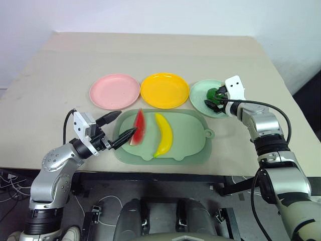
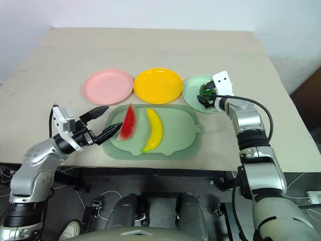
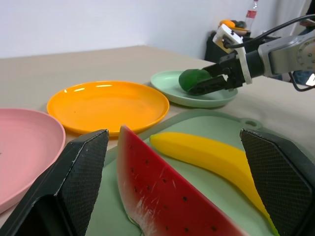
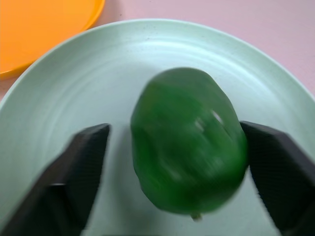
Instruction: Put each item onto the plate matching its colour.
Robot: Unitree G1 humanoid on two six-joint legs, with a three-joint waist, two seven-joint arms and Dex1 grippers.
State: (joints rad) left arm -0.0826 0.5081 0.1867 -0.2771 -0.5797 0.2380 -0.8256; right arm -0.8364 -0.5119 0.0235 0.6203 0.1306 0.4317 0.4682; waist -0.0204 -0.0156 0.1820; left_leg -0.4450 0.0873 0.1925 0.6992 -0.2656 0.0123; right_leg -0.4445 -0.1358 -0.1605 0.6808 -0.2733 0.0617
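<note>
Right gripper (image 4: 174, 172) is over the mint green plate (image 4: 64, 88) at the far right of the row, jaws spread wide with the dark-green fruit (image 4: 189, 142) sitting between the two black fingers. There's a clear gap on one side, so I'd say it's let go and the fruit rests on the plate, not clamped. The fruit looks like smooth, hard, glossy plastic, roundish with a tiny stem nub. It's probably very light and prone to rolling or slipping, so a grab across its widest middle is the safe bet.

Left gripper (image 1: 114, 131) is spread wide too, holding nothing, hovering at the near left edge of the pale green tray (image 1: 190, 150), its tips just beside the watermelon wedge (image 1: 139, 128). The wedge is a rigid red slab with painted seeds and a thin green rind. Flat faces, so pinching across the two sides should hold better than going for the curved rind.

The yellow banana (image 1: 164, 134) lies right of the wedge on the tray, smooth and curved; take it mid-length across its narrow body. The pink plate (image 1: 114, 91) and yellow plate (image 1: 164, 90) are shallow, shiny plastic, both bare, on the far side of the tray.
</note>
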